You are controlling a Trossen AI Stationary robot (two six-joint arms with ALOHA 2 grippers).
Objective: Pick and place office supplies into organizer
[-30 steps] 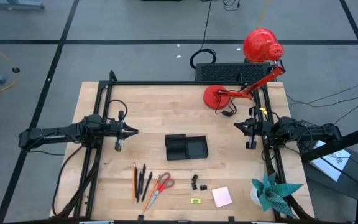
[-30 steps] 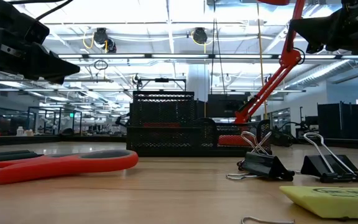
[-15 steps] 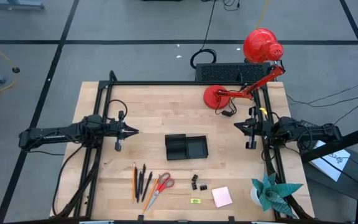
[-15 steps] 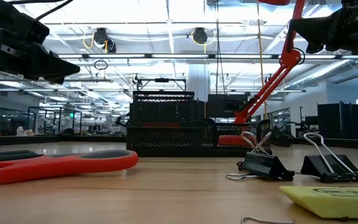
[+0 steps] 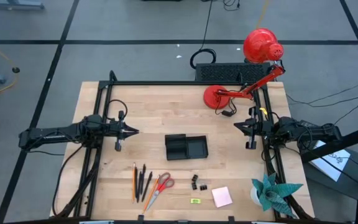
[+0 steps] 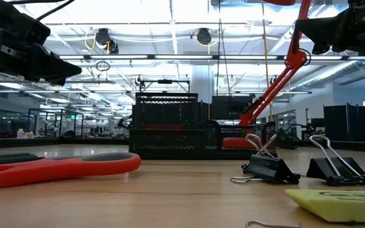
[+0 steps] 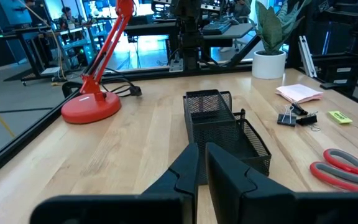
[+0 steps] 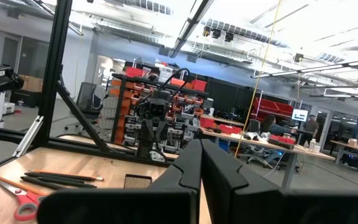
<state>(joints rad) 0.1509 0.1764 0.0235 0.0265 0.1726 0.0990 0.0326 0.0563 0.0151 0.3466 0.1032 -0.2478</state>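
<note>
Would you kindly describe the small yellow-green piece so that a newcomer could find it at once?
Start at the organizer in the table's middle and move to the near edge. There, between the scissors and the pink sticky-note pad, lies the yellow-green piece, the only yellow-green item.

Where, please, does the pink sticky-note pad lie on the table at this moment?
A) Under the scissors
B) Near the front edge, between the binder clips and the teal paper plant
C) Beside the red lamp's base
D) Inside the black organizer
B: in the high view the pink sticky-note pad lies on bare wood, with the binder clips on one side and the teal paper plant on the other.
</note>
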